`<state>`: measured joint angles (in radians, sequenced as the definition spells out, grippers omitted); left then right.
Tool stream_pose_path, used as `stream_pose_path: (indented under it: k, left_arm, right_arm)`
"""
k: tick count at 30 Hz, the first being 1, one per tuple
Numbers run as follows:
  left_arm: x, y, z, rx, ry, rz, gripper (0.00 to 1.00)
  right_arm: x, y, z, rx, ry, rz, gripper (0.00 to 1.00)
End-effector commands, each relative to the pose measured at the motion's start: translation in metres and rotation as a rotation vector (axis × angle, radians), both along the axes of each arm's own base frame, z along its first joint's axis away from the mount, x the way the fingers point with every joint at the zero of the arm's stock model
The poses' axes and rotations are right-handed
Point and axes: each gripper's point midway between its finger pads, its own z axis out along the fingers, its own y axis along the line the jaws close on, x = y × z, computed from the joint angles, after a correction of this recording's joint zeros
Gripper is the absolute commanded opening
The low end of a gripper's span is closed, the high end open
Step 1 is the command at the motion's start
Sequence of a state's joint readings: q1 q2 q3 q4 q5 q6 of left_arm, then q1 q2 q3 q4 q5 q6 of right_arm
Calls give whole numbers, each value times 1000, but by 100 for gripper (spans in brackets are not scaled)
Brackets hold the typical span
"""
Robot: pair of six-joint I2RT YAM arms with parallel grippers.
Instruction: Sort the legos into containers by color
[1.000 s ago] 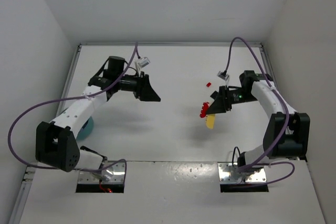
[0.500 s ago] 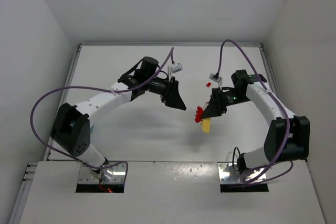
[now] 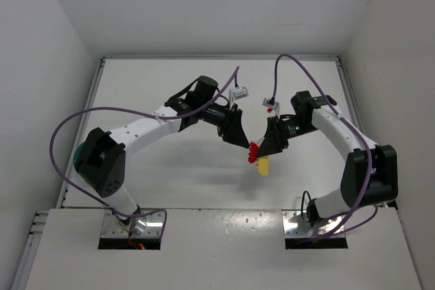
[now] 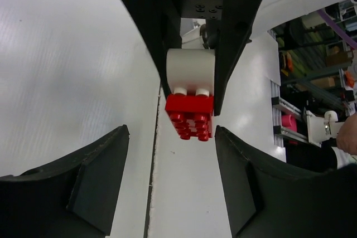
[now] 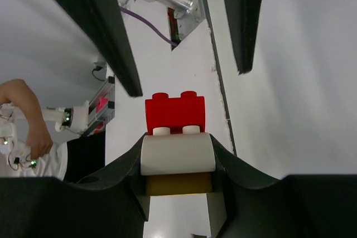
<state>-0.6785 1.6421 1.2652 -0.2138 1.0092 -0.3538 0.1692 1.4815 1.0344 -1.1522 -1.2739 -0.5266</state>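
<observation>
My right gripper [image 3: 264, 146] is shut on a small stack of legos held above the table: a red brick [image 5: 174, 114] at the tip, a white brick [image 5: 177, 153] between the fingers and a yellow brick [image 5: 178, 183] behind it. From above, the red end [image 3: 253, 151] and the yellow end [image 3: 263, 165] stick out of the gripper. My left gripper [image 3: 240, 140] is open and faces this stack from the left, fingertips just short of it. In the left wrist view the red brick [image 4: 189, 114] lies ahead between my open fingers [image 4: 78, 188]. The teal bowl [image 3: 77, 155] is mostly hidden behind the left arm.
White walls close the table at the back and both sides. The back edge rail [image 3: 217, 57] runs across the far end. Purple cables [image 3: 61, 147] loop beside both arms. A white cable connector [image 3: 270, 104] hangs near the right wrist.
My left arm has swung right and stretched out until its open gripper is next to the right gripper. My right gripper has moved a little left and nearer with the stack.
</observation>
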Motion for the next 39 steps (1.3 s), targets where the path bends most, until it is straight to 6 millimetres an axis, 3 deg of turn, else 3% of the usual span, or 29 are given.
stream_pose_path:
  k: [1,10,14,19,25,31,39]
  left_arm:
    - [-11,-12,22,-62,-52,-59,69]
    - [-23,-19,23,-73,-54,-109,69]
    - [-23,-19,23,-76,-62,-112,59]
    - [-23,-17,15,-61,-59,-105,30]
    - [-25,-10,4,-32,-82,-87,17]
    - [-31,2,-10,3,-121,-76,14]
    - [-22,31,-23,46,-127,-9,13]
  right_arm:
    - [12,6,10,28,-75,17,0]
    - [13,8,8,28,-75,23,0]
    - [13,8,8,28,-75,23,0]
    - [14,9,8,29,-75,21,0]
    - [13,8,8,22,-88,16,0]
    - [14,8,6,20,-78,11,0]
    - [16,6,4,18,-69,0,0]
